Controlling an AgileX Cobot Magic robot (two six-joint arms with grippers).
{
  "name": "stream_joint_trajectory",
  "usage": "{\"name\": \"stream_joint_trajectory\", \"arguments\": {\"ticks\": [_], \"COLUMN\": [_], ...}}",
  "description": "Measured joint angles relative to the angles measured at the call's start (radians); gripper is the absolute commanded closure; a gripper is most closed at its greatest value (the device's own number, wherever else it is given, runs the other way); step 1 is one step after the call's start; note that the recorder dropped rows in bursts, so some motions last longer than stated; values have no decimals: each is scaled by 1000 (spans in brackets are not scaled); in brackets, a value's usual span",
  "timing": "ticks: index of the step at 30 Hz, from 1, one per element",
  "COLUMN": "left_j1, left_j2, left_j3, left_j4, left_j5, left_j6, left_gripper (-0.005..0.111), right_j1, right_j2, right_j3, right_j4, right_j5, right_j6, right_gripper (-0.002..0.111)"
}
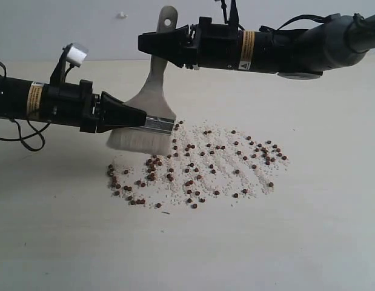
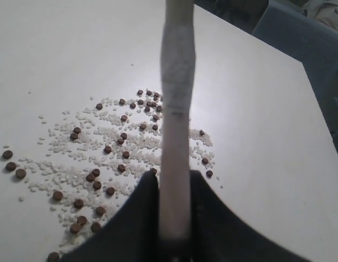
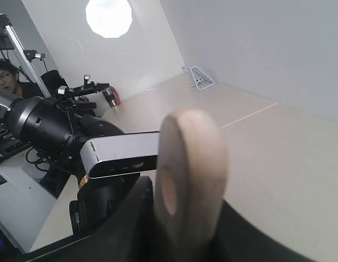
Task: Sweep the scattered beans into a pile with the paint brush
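Holding paint brush (image 1: 152, 96) upright, bristles (image 1: 139, 141) down: L gripper (image 1: 139, 118) pinches ferrule (image 1: 158, 124), R gripper (image 1: 163, 43) jaws pressed on handle (image 1: 155, 79) just below its hole. beans (image 1: 202, 162) w/ whitish crumbs (image 1: 226, 159) lie scattered just beside bristles, spread wide, not heaped.

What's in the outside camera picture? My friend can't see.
A left hand and a right hand hold a wide brush upright over a table. Brown beans and white crumbs lie scattered by its bristles.
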State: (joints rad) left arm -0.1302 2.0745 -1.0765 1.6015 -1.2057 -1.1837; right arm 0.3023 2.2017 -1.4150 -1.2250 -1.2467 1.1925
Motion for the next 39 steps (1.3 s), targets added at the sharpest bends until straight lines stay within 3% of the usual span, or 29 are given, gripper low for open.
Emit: {"name": "stream_joint_trajectory", "arguments": {"ticks": [3,8,11,19,23,26,29,35,37,39], "left_j1": [0,9,9,17,26,26,27,70,121,186], "left_j2": [0,0,0,-14,-63,-112,-167,-233,-260,-322], "left_j3": [0,-4,-4,-4,-4,-4,-4,-2,29,109], "left_j4": [-2,-55,-61,-59,-32,2,35,82,53,-38], "left_j5": [0,4,0,0,0,0,-4,-12,-10,7], "left_j6": [-13,-44,-50,-62,-95,-98,-98,-181,-207,-207], "left_gripper": [75,25,20,26,39,58,103,107,107,107], "right_j1": [0,0,0,0,-11,-35,-67,-75,-75,-77], "right_j2": [0,0,0,0,-18,-43,-88,-230,-338,-506], "right_j3": [0,0,0,0,0,0,0,75,161,333], "right_j4": [0,-5,-8,-3,-3,-1,1,13,93,349], "right_j5": [0,9,27,32,82,99,129,369,512,608], "right_j6": [6,3,4,31,42,63,85,53,-41,-282], "right_gripper": [108,108,108,108,108,108,108,108,108,108]}}
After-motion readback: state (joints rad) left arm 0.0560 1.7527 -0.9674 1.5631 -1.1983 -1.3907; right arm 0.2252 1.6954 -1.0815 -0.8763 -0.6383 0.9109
